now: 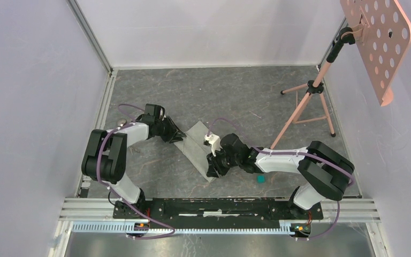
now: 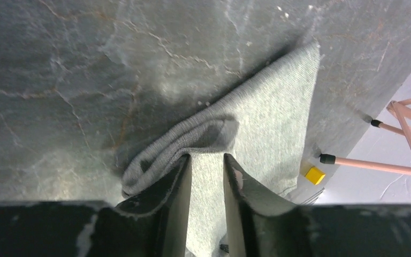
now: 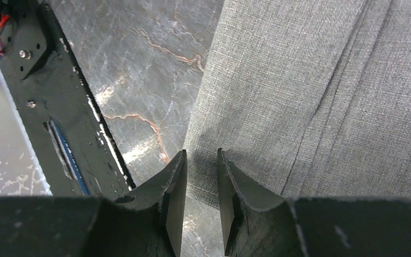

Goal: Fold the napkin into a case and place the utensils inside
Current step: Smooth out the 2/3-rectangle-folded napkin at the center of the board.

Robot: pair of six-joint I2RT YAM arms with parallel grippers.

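Note:
The grey-green napkin [image 1: 194,145] lies folded into a long strip, running diagonally on the dark table. My left gripper [image 1: 174,135] is at its far-left end. In the left wrist view the jaws stand a little apart over the napkin [image 2: 267,118], and a fold bunches up against the left fingertip [image 2: 182,160]. My right gripper [image 1: 213,170] is at the near end. Its jaws stand a little apart and straddle the napkin's corner [image 3: 257,96], with the table showing between them. The spoon and fork are not clearly in view.
A teal cube [image 1: 260,179] lies just right of my right gripper. A yellow cube [image 2: 314,174] lies to the right of the napkin. A pink tripod stand [image 1: 306,104] with a perforated board [image 1: 377,37] is at the back right. The black base rail [image 3: 53,107] runs along the near edge.

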